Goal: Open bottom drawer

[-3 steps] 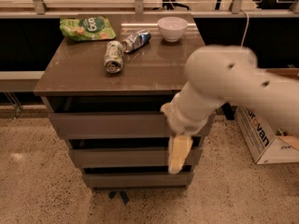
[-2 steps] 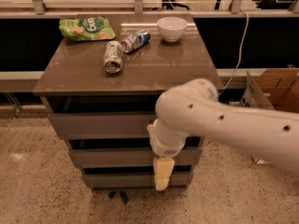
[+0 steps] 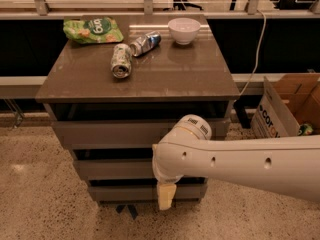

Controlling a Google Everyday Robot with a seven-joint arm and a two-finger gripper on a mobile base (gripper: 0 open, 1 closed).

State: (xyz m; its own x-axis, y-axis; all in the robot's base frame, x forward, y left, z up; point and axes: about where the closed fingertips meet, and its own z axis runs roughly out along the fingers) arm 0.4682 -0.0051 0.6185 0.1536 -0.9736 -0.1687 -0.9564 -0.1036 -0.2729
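The bottom drawer (image 3: 125,192) is the lowest, shortest grey-brown front of the three-drawer cabinet, low in the camera view. It looks closed, with a dark gap above it. My white arm reaches in from the right, and my gripper (image 3: 166,197) hangs down in front of the bottom drawer's front, right of its middle. Its pale tip overlaps the drawer front. The mid-sized drawer front (image 3: 112,169) and the tallest drawer front (image 3: 110,133) are above it.
The cabinet top (image 3: 165,74) holds a green snack bag (image 3: 92,30), two lying cans (image 3: 121,60) (image 3: 146,42) and a white bowl (image 3: 184,30). An open cardboard box (image 3: 287,106) stands on the floor at the right. Speckled floor lies in front.
My arm has swung left and down across the cabinet front. The gripper has dropped from the middle drawer's level to the bottom drawer's front.
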